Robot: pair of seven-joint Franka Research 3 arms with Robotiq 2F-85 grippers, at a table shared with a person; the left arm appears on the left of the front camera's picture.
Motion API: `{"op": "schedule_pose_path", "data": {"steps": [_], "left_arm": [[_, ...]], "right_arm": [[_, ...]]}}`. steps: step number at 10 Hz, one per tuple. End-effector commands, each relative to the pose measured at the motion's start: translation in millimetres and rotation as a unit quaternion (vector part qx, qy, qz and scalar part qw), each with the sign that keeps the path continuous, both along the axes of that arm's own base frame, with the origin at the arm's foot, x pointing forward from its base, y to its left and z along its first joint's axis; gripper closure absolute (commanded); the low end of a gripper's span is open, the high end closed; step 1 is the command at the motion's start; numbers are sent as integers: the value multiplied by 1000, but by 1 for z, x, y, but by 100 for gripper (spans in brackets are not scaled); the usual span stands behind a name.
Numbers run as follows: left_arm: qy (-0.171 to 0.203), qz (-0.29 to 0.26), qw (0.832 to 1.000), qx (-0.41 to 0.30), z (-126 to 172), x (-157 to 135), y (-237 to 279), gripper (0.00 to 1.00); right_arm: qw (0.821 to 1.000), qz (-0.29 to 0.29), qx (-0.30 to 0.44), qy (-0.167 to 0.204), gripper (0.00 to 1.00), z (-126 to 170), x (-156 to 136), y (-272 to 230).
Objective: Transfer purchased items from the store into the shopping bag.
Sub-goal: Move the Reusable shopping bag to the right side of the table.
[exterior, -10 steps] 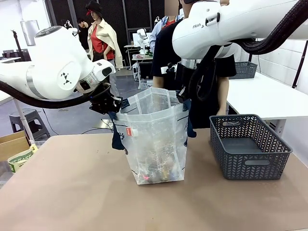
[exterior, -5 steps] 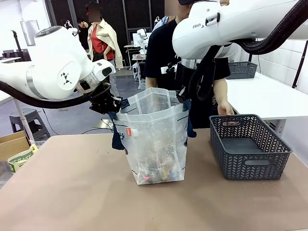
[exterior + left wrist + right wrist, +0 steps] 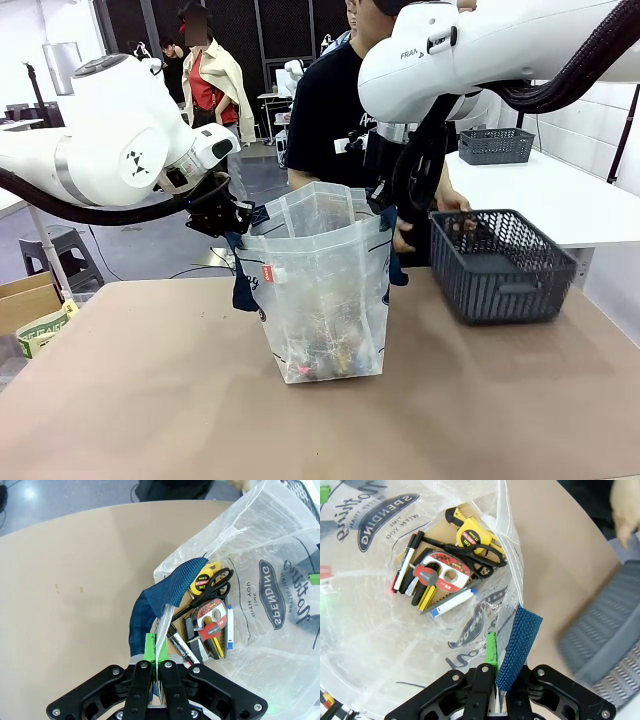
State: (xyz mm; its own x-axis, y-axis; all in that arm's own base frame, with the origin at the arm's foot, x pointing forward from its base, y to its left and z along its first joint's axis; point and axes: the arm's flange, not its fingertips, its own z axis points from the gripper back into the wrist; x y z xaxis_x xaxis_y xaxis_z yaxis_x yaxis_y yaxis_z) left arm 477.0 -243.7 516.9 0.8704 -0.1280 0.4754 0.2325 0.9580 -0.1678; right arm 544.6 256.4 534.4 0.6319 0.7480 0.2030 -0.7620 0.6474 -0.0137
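The person's hand (image 3: 402,238) has just lifted the dark grey mesh basket (image 3: 500,268) off the brown table (image 3: 150,400). The left gripper (image 3: 157,656) and right gripper (image 3: 495,666) pinch the whitish plastic shopping bag (image 3: 320,290), mid-table. Packing seems done.

Bright even light, basket (image 3: 605,630) motion-blurred
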Motion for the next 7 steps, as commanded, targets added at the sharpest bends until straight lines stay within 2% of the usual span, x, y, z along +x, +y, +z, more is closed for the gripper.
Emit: {"op": "schedule_pose_path", "data": {"steps": [1,3,7], "left_arm": [[0,0,1000,0,0,0,0,100],[-7,1,1000,-14,7,5,-9,100],[10,-3,1000,-25,12,15,-32,100]], "right_arm": [[1000,0,0,0,100,0,0,0],[999,-27,14,15,100,1,-3,4],[993,-110,15,44,100,10,-5,22]]}}
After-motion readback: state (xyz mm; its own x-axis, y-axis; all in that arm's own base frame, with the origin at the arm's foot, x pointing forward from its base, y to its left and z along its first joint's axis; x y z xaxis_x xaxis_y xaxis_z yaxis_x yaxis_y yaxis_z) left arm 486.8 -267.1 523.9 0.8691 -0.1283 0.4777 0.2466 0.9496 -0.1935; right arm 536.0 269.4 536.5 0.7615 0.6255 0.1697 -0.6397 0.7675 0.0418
